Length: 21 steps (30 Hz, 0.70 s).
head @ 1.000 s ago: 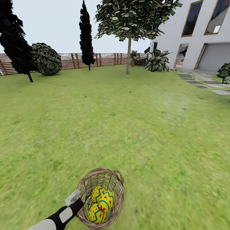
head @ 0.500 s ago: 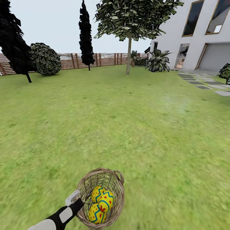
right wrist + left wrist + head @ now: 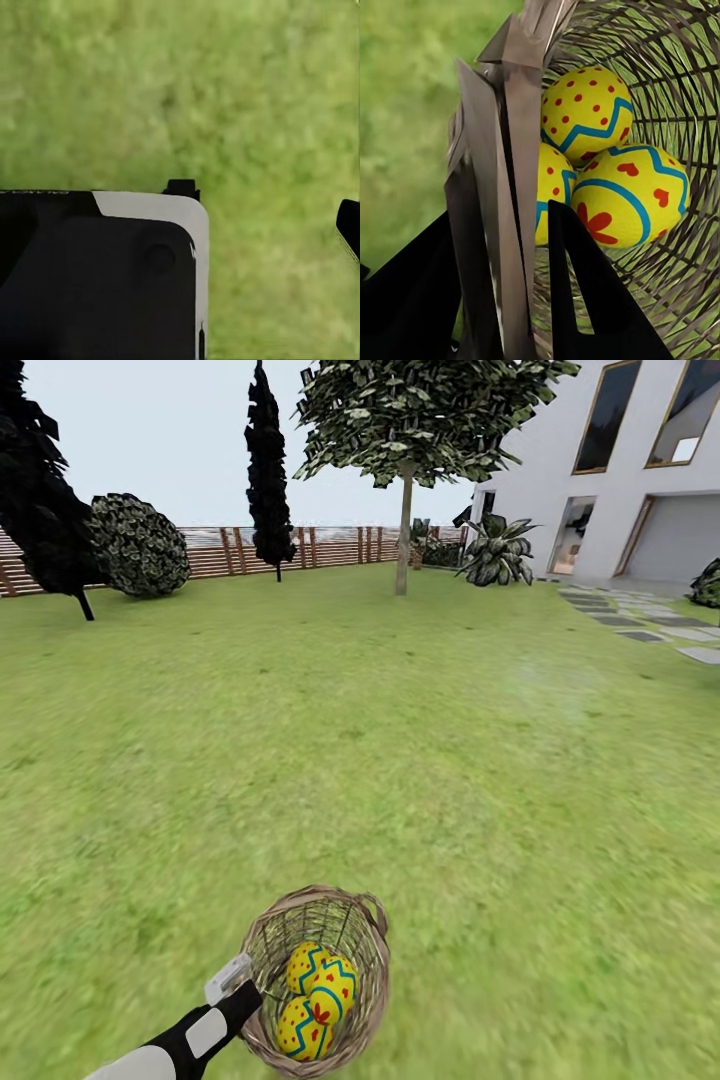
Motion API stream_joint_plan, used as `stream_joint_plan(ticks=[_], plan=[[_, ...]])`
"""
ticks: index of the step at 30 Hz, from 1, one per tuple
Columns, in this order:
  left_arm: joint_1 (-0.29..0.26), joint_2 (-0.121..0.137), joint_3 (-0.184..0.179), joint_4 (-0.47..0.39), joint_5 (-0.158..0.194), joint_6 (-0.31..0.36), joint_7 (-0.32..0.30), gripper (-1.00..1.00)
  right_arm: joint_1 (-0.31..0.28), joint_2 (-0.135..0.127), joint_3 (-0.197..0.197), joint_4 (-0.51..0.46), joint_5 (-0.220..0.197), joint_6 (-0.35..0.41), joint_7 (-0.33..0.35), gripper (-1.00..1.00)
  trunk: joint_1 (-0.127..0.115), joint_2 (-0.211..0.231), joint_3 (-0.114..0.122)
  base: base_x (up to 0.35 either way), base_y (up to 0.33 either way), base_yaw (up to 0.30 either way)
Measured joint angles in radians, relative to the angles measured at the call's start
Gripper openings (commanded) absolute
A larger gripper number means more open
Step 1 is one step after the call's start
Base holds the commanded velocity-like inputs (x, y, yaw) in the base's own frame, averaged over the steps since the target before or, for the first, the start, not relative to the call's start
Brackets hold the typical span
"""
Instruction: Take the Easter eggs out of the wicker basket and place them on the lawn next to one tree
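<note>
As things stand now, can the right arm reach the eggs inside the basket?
Probably yes. The wicker basket, clamped at its rim by the left gripper, is open on top with the three Easter eggs uncovered, but the right gripper faces only lawn.

The robot's left arm reaches in from the lower left corner of the head view, its white-and-black forearm angled up and to the right, ending at the left gripper [image 3: 243,992], which is clamped on the near rim of the wicker basket [image 3: 370,945]. In the left wrist view, the two dark fingers [image 3: 585,292] straddle the woven wall, one outside and one inside, pinching the rim [image 3: 502,187] between them. In the right wrist view, the right arm's black housing with a pale edge [image 3: 105,270] points down toward the ground, with a dark fingertip [image 3: 349,225] at the frame's edge; its jaw state cannot be judged.
</note>
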Motion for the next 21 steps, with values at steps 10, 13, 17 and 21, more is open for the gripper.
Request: stream_joint_plan(ticks=[10,13,17,21], plan=[[0.000,0.000,-0.001,0.000,0.000,0.000,0.000,-1.00,0.002,0.007,0.000,0.002,-0.001,0.002,0.000,1.00,0.000,0.000,0.000,0.341,0.000,0.000],[0.000,0.000,-0.001,0.000,0.000,0.000,0.000,-1.00,0.002,0.007,0.000,0.002,-0.001,0.002,0.000,1.00,0.000,0.000,0.000,0.341,0.000,0.000],[0.000,0.000,-0.001,0.000,0.000,0.000,0.000,-1.00,0.002,0.007,0.000,0.002,-0.001,0.002,0.000,1.00,0.000,0.000,0.000,0.341,0.000,0.000],[0.000,0.000,-0.001,0.000,0.000,0.000,0.000,-1.00,0.002,0.008,0.000,0.002,-0.001,0.002,0.000,1.00,0.000,0.000,0.000,0.341,0.000,0.000]])
